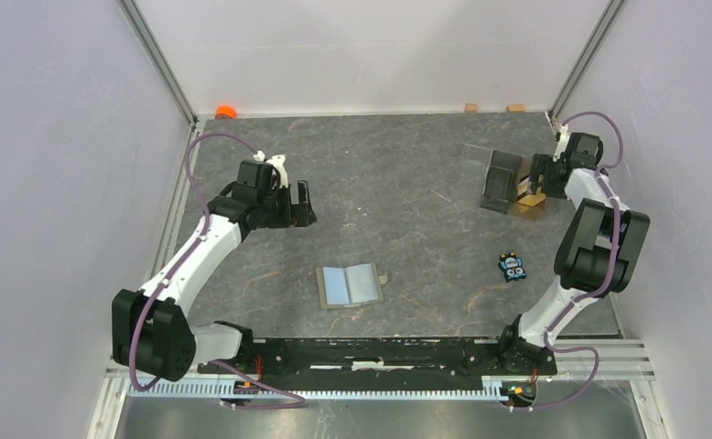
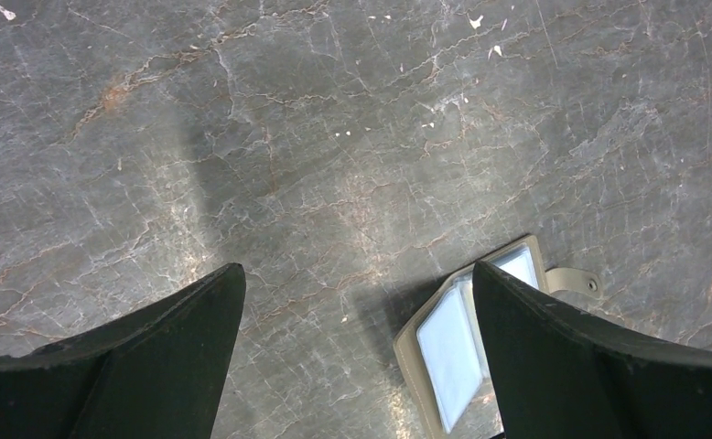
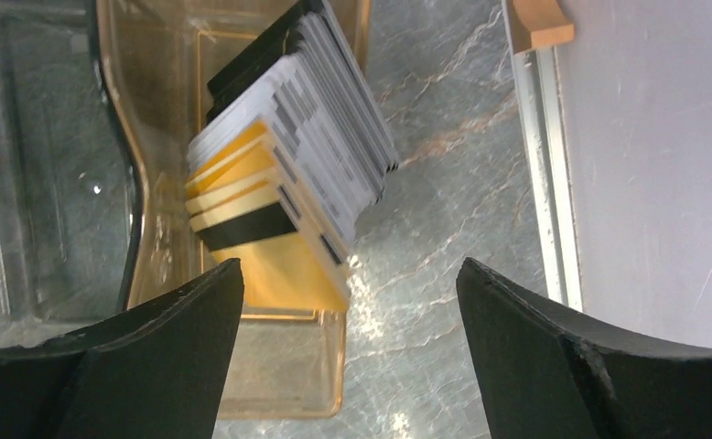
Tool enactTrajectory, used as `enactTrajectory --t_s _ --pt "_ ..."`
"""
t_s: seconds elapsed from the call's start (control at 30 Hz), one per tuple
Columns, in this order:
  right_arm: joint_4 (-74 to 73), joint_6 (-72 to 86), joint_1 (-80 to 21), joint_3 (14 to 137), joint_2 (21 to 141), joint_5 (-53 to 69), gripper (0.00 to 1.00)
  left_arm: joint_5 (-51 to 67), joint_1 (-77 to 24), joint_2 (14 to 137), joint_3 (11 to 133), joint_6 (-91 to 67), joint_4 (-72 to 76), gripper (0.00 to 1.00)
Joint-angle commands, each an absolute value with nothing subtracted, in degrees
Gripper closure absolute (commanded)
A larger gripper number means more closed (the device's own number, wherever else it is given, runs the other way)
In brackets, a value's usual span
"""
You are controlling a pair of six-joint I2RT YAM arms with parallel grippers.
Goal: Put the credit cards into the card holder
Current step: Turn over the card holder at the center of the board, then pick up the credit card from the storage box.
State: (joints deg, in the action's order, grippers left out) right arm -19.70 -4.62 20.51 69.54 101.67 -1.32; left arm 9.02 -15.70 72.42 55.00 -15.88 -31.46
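The card holder (image 1: 350, 285) lies open near the front edge of the table, a little left of centre, pale blue-grey inside up, tab to the right. In the left wrist view the card holder (image 2: 451, 352) shows partly behind the right finger. My left gripper (image 1: 299, 203) (image 2: 357, 271) hangs open above bare table, up and to the left of the holder. A fanned stack of credit cards (image 3: 284, 160), gold and grey with dark stripes, leans in an amber tray (image 3: 279, 384). My right gripper (image 1: 530, 183) (image 3: 350, 265) is open just over the stack's near end, holding nothing.
A clear plastic box (image 1: 497, 176) (image 3: 41, 183) stands beside the amber tray (image 1: 532, 207). A small blue toy (image 1: 512, 267) lies near the right arm. An orange object (image 1: 225, 112) and wooden blocks (image 1: 470, 107) (image 3: 540, 23) sit along the back wall.
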Motion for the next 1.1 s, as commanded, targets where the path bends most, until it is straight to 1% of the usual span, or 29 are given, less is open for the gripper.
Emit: enactTrajectory --t_s 0.0,0.1,0.23,0.4,0.53,0.63,0.93,1.07 --pt "-20.0 -5.9 21.2 75.7 105.1 -0.3 0.10 10.0 -15.2 73.0 54.8 -12.8 -29.5 0.00" --pt "-21.5 -5.9 21.2 78.8 108.3 1.6 0.13 10.3 -15.1 73.2 54.8 -12.9 -29.5 0.00" --pt "-24.4 -5.9 21.5 81.6 110.4 1.3 0.21 10.4 -15.1 73.3 54.8 -12.9 -29.6 0.00" --pt "-24.4 -4.4 23.0 80.7 108.1 0.4 0.30 10.7 -15.0 73.6 54.8 -12.9 -29.6 0.00" --pt "-23.9 -3.3 24.7 80.1 106.1 1.1 0.35 11.0 -15.0 73.5 54.8 -13.0 -29.6 0.00" --pt "-23.1 -2.7 25.8 79.8 105.3 3.4 0.43 11.0 -15.0 73.3 54.7 -12.9 -29.6 0.00" --pt "-23.1 -2.0 26.7 79.6 105.0 6.9 0.60 11.3 -15.0 73.0 54.6 -12.9 -29.6 0.00" --pt "-23.5 -1.8 26.8 79.7 103.5 5.6 0.73 11.3 -15.0 72.9 54.5 -12.9 -29.6 0.00"
